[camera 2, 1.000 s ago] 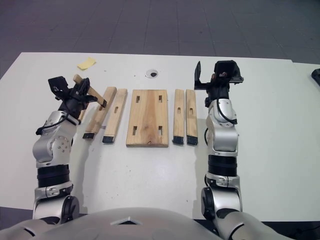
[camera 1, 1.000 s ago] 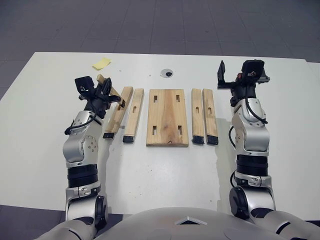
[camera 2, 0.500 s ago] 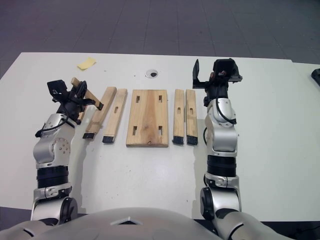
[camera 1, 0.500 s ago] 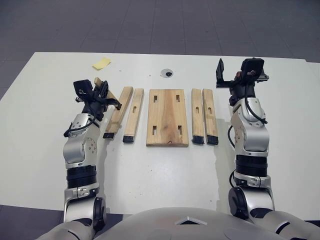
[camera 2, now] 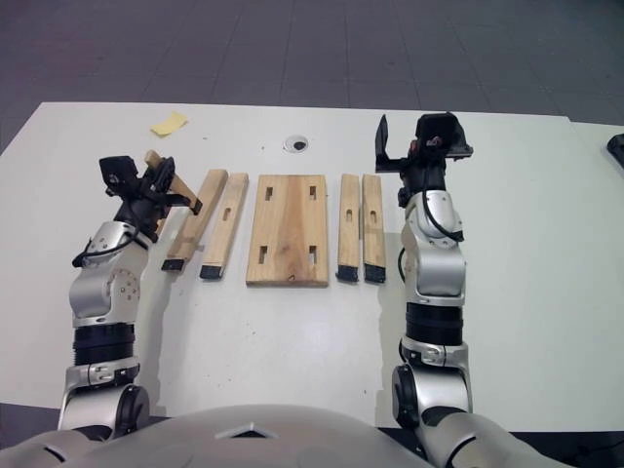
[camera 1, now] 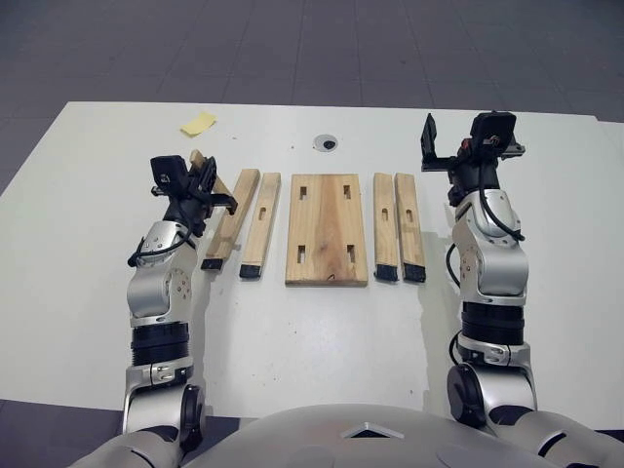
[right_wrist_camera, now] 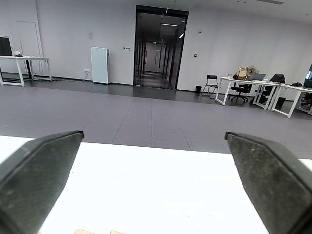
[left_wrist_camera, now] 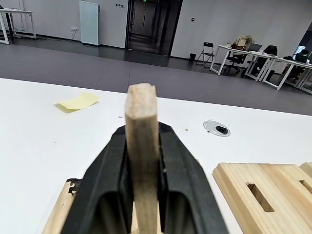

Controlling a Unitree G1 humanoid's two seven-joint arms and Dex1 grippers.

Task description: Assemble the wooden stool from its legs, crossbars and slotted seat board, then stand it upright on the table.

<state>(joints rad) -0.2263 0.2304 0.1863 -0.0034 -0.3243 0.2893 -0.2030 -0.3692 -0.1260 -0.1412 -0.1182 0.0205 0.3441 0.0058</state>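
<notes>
The slotted seat board (camera 1: 327, 227) lies flat in the middle of the white table (camera 1: 88, 205). Two wooden legs (camera 1: 232, 216) (camera 1: 261, 222) lie to its left, and two more (camera 1: 384, 224) (camera 1: 409, 224) to its right. My left gripper (camera 1: 200, 185) is at the left of the legs, shut on a short wooden crossbar (left_wrist_camera: 141, 146). The crossbar's end sticks out past the black fingers (left_wrist_camera: 180, 165). My right gripper (camera 1: 453, 146) hovers open beyond the right pair of legs, with nothing between its fingers (right_wrist_camera: 39, 161).
A yellow sticky note (camera 1: 198, 123) lies at the back left of the table. A round cable hole (camera 1: 328, 143) sits behind the seat board. Bare table stretches in front of the parts and on both sides.
My left gripper with the crossbar swung slightly left and then came back a little. The right arm has hardly moved.
</notes>
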